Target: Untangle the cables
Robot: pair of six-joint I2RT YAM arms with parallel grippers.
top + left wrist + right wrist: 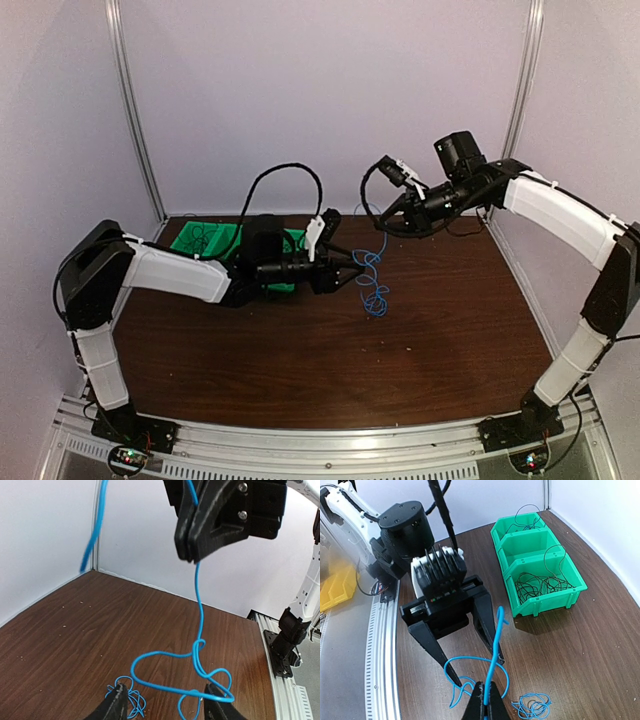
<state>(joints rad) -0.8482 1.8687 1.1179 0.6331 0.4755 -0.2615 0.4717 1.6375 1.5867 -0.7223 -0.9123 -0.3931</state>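
Right fingers (479,706), pressed fully together, pinch a blue cable (494,655) and hold it raised above the counter (300,380). Below the pinch the strand hangs down and twists into several loose loops. Left fingers (115,705) stand partly open, one on each side of those loops, gripping nothing. A small blue tangle (532,705) lies on the counter just beside; whether it joins the hanging strand cannot be told. Black wires (540,582) sit in green bins (545,605) at the back left of the counter.

Assessment: the step in hand is drawing one blue cable out of its snarl. The next move calls for the left fingers to close on a single loop only, then a gentle pull apart.
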